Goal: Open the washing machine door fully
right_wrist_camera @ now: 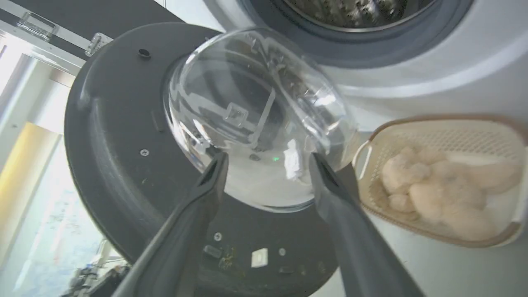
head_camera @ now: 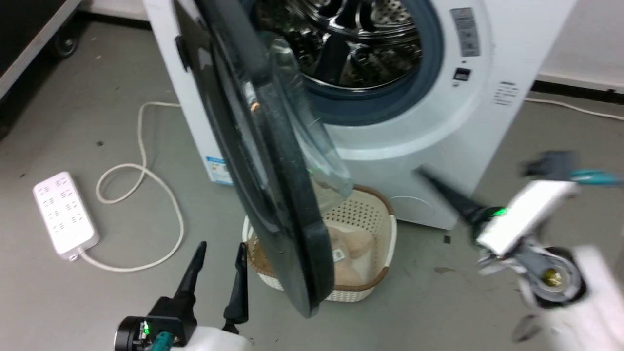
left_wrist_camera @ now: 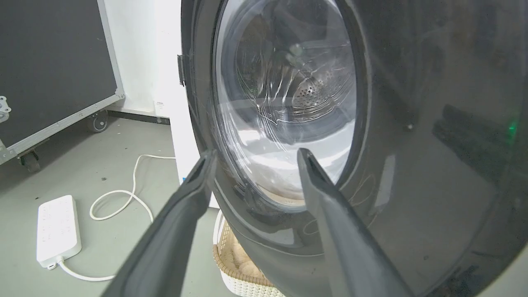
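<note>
Large round glossy black washing machine door (head_camera: pixel 287 209) with a clear glass bowl stands half open on the big white washing machine (head_camera: pixel 487 122). Likely heavy, rigid, slick: push the free rim, not the glass. Left hand (head_camera: pixel 217 270) spread, empty, near the outer face. Right hand (right_wrist_camera: pixel 268 159) spread, empty.

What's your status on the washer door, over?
Left pincer open, empty. Right pincer open, empty. Large round glossy black glass-centred door partly open, between them. Cream perforated plastic basket beneath door.
</note>
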Tool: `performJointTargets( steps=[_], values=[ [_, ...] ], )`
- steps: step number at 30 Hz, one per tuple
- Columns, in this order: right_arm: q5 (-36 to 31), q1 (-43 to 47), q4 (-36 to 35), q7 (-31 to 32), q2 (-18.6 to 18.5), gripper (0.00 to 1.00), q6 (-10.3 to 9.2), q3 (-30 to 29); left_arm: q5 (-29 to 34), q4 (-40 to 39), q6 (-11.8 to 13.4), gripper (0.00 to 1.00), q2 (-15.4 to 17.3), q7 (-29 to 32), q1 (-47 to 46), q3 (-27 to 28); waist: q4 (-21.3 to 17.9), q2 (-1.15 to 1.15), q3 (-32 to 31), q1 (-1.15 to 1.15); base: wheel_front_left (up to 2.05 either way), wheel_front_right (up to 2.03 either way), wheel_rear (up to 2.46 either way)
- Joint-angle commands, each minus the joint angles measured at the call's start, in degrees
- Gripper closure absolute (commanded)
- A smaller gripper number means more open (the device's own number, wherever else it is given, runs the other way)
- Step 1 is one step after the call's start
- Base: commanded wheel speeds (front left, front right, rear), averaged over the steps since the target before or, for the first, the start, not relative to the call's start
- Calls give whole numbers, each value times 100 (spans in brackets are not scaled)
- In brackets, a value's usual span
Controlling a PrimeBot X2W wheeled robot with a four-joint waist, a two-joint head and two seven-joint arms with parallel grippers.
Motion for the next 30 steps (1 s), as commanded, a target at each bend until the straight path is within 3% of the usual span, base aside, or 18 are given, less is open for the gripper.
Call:
performJointTargets(
  steps=[1,5,9,14,15,20,30],
  values=[
    [-701,197,-469,-642,-379,0,-2,40,-24,-2,-48,0,7,-30,-102,43,-131,0,-78,0,0,0,0],
    [-2460,688,-1157,-2363,-1135,0,-2,306,-71,21,-42,0,7,-30,-131,165,-326,0,-178,0,0,0,0],
    [-3868,1236,-1288,-3599,-1347,0,-2,47,-58,35,-70,0,18,-30,-95,275,-494,0,-263,0,0,0,0],
    [-5007,1917,-1497,-4316,-840,0,-2,-487,-59,54,-98,0,46,-30,40,439,-676,0,-340,0,0,0,0],
    [-5680,2312,-1594,-4436,-410,0,-2,-817,-22,77,-115,0,44,-30,153,438,-718,0,-371,0,0,0,0],
    [-6552,2834,-1767,-4565,238,0,-2,-1190,7,60,-127,0,38,-30,272,438,-727,0,-398,0,0,0,0],
    [-7051,3231,-1866,-4631,487,0,-2,-1231,81,88,-125,0,22,-30,301,340,-699,0,-438,0,0,0,0]
  ],
)
